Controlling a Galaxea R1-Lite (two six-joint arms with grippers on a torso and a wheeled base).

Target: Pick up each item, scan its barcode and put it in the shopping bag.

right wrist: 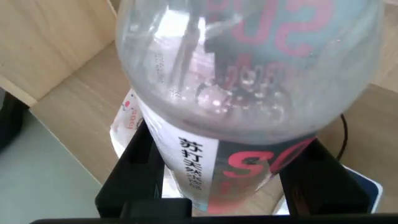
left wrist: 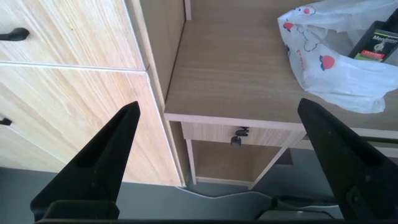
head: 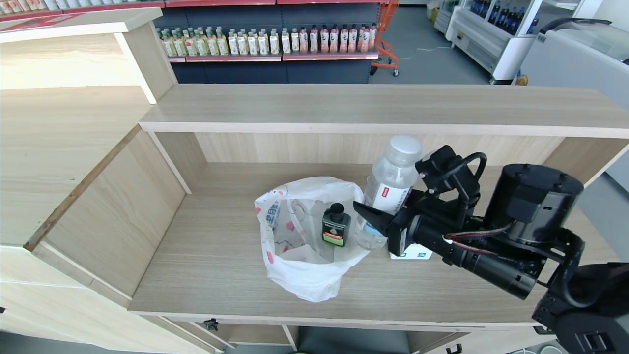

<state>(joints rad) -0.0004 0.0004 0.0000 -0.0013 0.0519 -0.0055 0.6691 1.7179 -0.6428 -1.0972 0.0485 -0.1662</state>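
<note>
Now then, your right pincer [head: 376, 221] is clamped across the lower body of the clear plastic water bottle with the white cap and red-and-white label [head: 391, 184]. The right wrist view has one black finger on each side. The bottle leans with its cap away from you and its base just beside the rim of the white plastic shopping bag with red and blue prints [head: 304, 280]. That low grip leaves much of the label showing, so my read is that you're somewhere between the scan and the drop, and the bag's mouth is slumped open toward the bottle, ready to take it. Whether the base touches the pale wooden surface [head: 211, 275] or hangs just above it, I can't tell. Inside the bag stands a small dark bottle with a black cap and a green-and-red label [head: 336, 227], upright, so count that one as bagged. Beneath your right pincer lies a small flat white box [head: 415, 253] on the surface; too much of it is hidden to call it scanner or goods. Your left pincer [left wrist: 217, 168] hangs off the front left corner of the surface, beside the pale wooden drawer fronts [left wrist: 68, 81], fingers wide apart and holding nothing, likely parked out of the way. The tally: one clear bottle, one dark bottle, one bag, one white box, two pincers.
</note>
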